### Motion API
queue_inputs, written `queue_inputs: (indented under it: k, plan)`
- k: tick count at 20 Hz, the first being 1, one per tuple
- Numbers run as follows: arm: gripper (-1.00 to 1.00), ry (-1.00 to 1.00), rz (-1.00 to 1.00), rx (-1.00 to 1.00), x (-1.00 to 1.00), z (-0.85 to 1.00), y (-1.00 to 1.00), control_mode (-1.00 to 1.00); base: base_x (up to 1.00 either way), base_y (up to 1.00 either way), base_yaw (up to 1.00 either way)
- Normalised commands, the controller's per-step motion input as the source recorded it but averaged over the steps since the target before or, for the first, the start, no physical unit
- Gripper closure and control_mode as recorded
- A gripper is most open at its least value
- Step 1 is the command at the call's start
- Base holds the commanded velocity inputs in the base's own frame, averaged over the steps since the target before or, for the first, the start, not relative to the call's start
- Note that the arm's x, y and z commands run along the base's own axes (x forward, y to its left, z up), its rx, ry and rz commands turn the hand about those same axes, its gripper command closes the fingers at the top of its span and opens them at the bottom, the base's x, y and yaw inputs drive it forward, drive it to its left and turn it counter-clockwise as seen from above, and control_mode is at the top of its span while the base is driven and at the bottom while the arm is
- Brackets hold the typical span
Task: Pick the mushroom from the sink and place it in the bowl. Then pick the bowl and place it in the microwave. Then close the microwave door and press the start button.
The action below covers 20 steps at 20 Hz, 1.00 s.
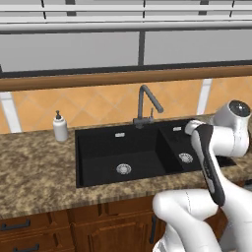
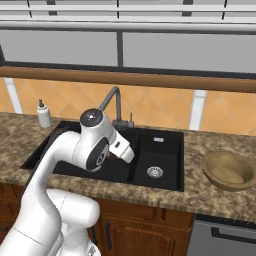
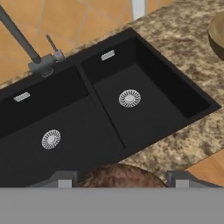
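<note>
You've got the mushroom [image 3: 120, 176], a brown speckled rounded lump, held between the end effector [image 3: 120, 179] fingers above the sink [image 3: 144, 113].

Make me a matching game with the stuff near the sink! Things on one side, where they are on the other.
Things:
1. mushroom
2. bowl
3. soap bottle
4. faucet

Places:
A. on the counter right of the sink
B. behind the sink, in the middle
C. between the fingers of the hand
D. on the counter left of the sink

Pairs: 1-C, 2-A, 3-D, 4-B
</note>
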Motion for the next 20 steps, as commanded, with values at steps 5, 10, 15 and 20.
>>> queue_inputs:
  k: [5,10,15,20]
  plan:
    - [1.00,0.04,-0.06,-0.05,0.00,0.12,-1.00,-1.00,0.00,0.00,0.00]
    - [1.00,0.13,-0.07,-0.02,0.18,0.03,-1.00,-1.00,0.00,0.00,0.00]
    - [1.00,0.16,-0.09,-0.14,0.34,0.00,-0.97,-1.00,0.00,0.00,0.00]
    - [1.00,0.14,-0.03,-0.01,0.30,-0.02,-1.00,-1.00,0.00,0.00,0.00]
